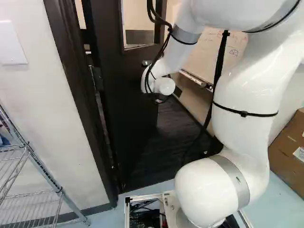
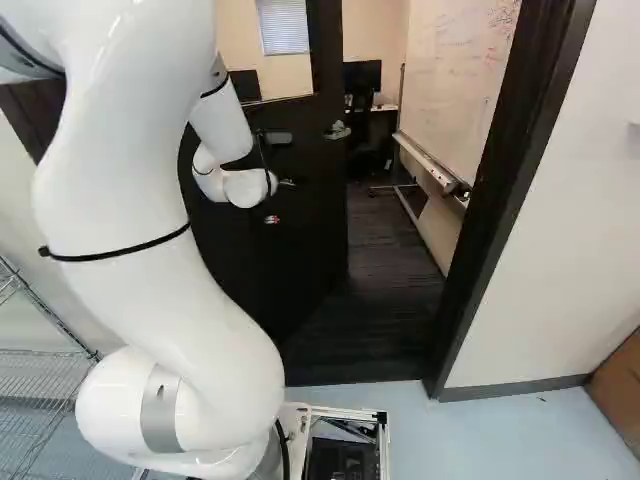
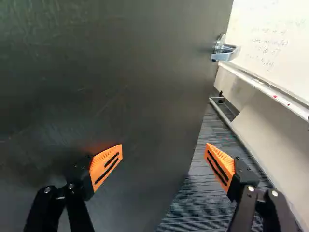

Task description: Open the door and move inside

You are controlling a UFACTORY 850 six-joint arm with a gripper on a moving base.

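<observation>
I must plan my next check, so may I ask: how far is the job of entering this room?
Done: the door stands partly open, dark floor showing beyond. In hand: open jaws by its edge, clear of the handle, perhaps pushing. Left: driving inside; the base is over pale floor before the door frame.

Dark windowed door (image 1: 122, 99), upright, open inward.
</observation>
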